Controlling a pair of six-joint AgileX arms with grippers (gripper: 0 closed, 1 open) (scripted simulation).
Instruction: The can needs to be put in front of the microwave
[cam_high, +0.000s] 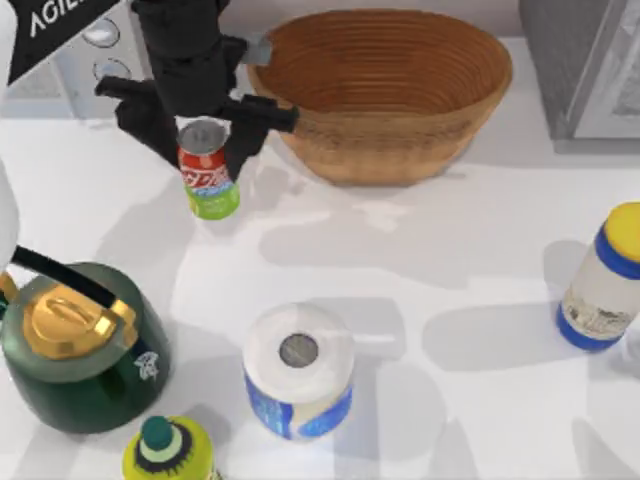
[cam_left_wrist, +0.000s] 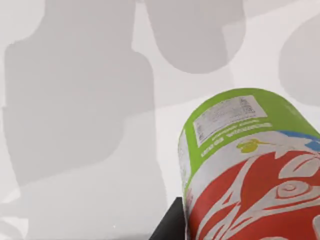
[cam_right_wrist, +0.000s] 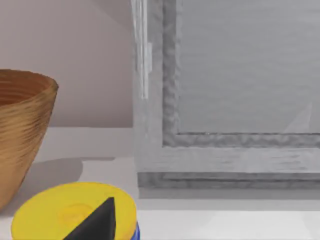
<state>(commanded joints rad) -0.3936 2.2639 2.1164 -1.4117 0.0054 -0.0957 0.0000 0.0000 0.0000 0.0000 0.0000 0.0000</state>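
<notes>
Can (cam_high: 207, 172) is clamped between the fingers of the left gripper (cam_high: 203, 140), one dark finger on each side of its red upper body, silver top facing up. It sits at the table's far left, just in front of the microwave (cam_high: 100, 45), whose knobs show behind the arm, and just left of the wicker basket (cam_high: 385, 90). The can leans slightly, green band toward the near side; whether its base touches the table (cam_high: 400, 260) cannot be told. From the left wrist the can (cam_left_wrist: 250, 165) appears close up, green band and label over white tabletop (cam_left_wrist: 75, 125). Right gripper (cam_right_wrist: 97, 220) shows as one dark fingertip above the yellow cap of the white bottle (cam_right_wrist: 75, 210); its grip state cannot be told. That bottle (cam_high: 603, 280) stands at the right edge, with a darker grey appliance (cam_high: 585, 65) at the far right. Near side holds a green kettle (cam_high: 75, 345), a white-and-blue roll (cam_high: 298, 370) and a yellow-green bottle (cam_high: 170, 452), all well apart from the can.
</notes>
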